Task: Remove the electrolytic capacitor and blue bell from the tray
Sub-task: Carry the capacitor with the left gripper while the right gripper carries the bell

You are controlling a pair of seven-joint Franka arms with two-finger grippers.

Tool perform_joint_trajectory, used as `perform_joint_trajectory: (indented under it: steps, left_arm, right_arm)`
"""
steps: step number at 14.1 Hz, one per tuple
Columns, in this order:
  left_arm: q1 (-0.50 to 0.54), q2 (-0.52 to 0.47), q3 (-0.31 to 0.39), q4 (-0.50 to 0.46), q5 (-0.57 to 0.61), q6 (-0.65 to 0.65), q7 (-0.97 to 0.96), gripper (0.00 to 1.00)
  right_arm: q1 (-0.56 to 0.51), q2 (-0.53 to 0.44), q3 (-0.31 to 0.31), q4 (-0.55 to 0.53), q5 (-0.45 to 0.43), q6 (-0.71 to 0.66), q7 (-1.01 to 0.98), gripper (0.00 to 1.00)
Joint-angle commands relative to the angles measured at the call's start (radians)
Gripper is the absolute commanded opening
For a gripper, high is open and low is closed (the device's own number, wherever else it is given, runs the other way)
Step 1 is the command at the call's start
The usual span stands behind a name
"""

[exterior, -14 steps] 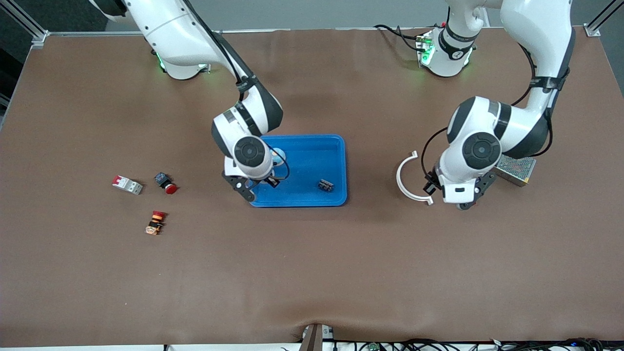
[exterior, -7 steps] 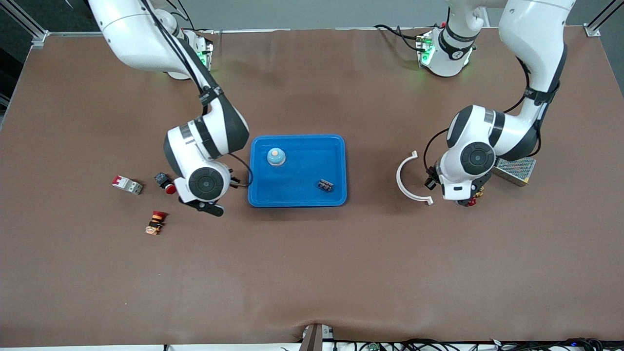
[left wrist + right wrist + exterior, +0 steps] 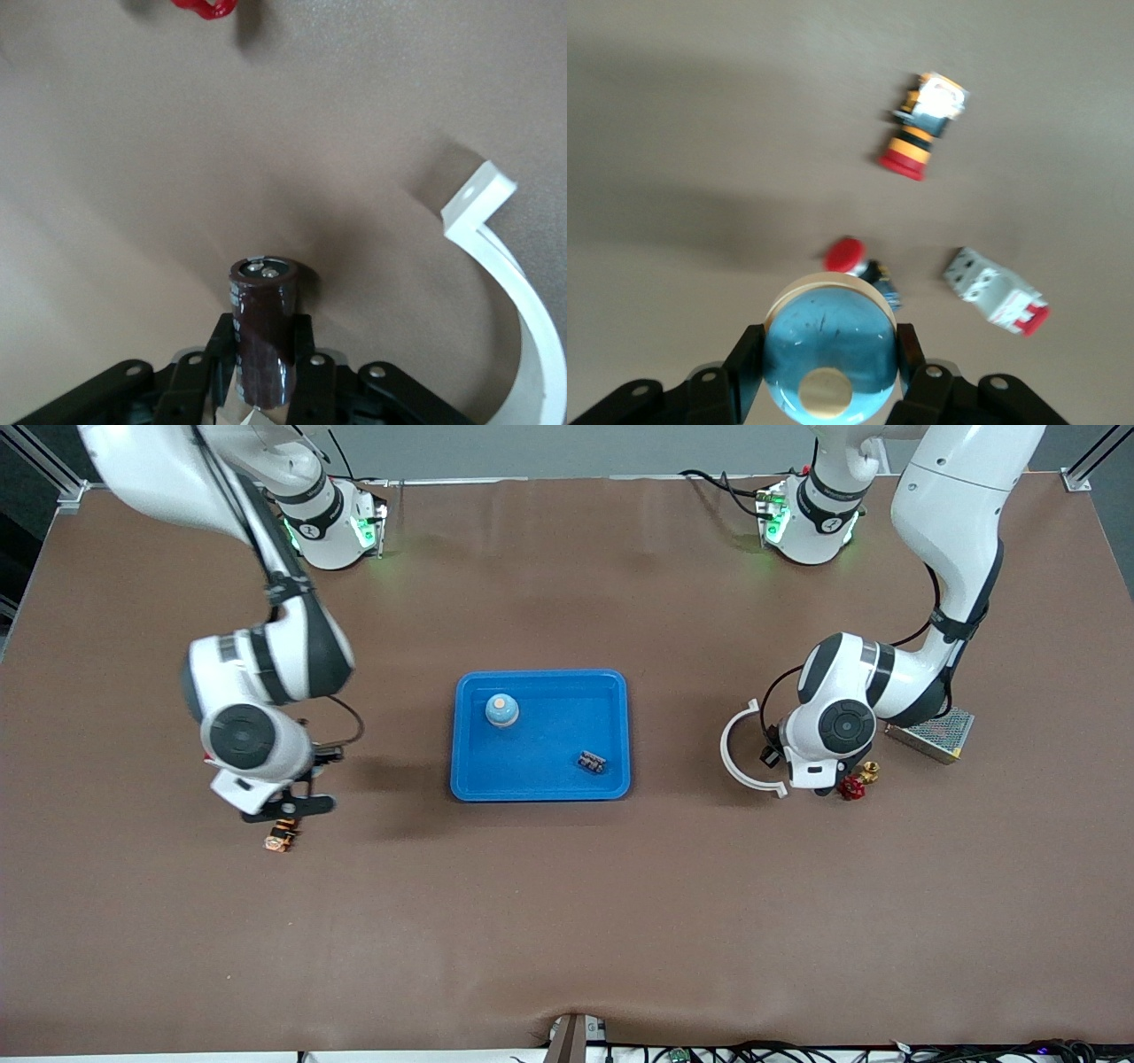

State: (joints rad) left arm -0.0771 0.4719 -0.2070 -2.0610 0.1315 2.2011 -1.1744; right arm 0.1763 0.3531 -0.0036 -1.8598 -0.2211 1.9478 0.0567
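Note:
In the right wrist view my right gripper is shut on a blue dome bell with a gold button. In the front view that gripper hangs over the table at the right arm's end. The front view also shows a blue bell and a small dark part in the blue tray. My left gripper is shut on a dark brown cylindrical capacitor. In the front view it is low over the table beside a white arc, mostly hidden under its wrist.
An orange-red pushbutton, a red pushbutton and a white breaker lie under the right gripper. The white arc, a red valve handle and a grey mesh box lie near the left gripper.
The right arm has swung from the tray toward the right arm's end of the table, over the pushbuttons. The left arm has come down and shifted slightly, uncovering the red valve handle.

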Motion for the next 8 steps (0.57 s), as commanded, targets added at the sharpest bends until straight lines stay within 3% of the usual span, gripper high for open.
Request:
perform_joint_trajectory:
  steps: [1,3,8]
  left_arm:
    - [-0.003,-0.027,-0.005,0.012,0.013,-0.003,-0.023,1.00]
    - [-0.004,-0.065,-0.012,0.047,0.013,-0.049,-0.048,1.00]
    - [-0.096,-0.061,-0.015,0.309,-0.013,-0.305,-0.141,1.00]
  right_arm:
    - [-0.061,-0.143,0.025,-0.223,-0.018,0.124,-0.090,0.00]
    - [-0.095,-0.206,0.025,-0.327,-0.014,0.196,-0.135,0.00]
    - [-0.188,-0.305,0.024,-0.531,-0.012,0.353,-0.260,0.00]
